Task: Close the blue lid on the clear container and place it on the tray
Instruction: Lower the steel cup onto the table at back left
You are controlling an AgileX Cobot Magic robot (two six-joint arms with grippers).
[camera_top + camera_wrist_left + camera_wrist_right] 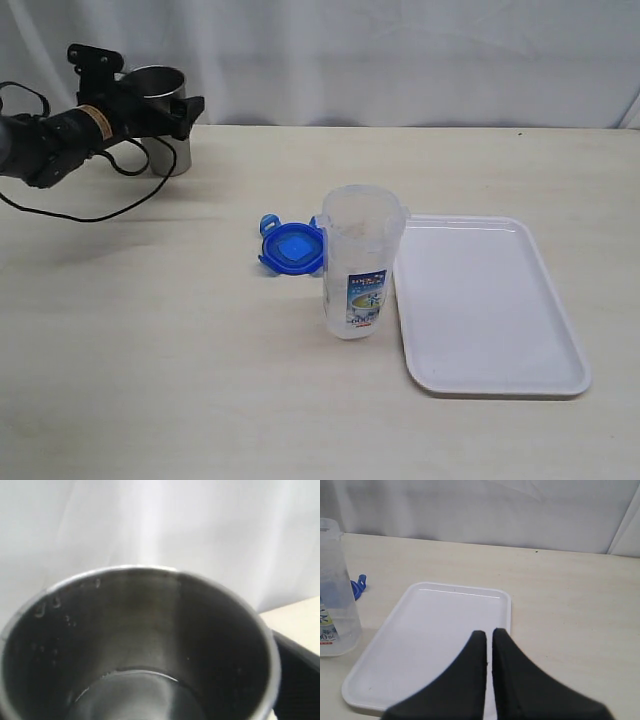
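Observation:
The clear container [358,265] stands upright and uncovered mid-table, just left of the white tray [490,300]. The blue lid [291,245] lies flat on the table just left of the container. My left gripper [165,102] is at the far left back, jaws open and straddling a steel cup [165,150]. The left wrist view looks into that cup [150,645], with one dark finger [300,675] just outside its wall. My right gripper [489,632] is shut and empty in front of the tray's [445,625] near end. The right wrist view also shows the container [335,590] and a bit of the lid [359,586].
The steel cup stands on the table near the white curtain at the back. A black cable [100,215] from the left arm loops onto the table in front of the cup.

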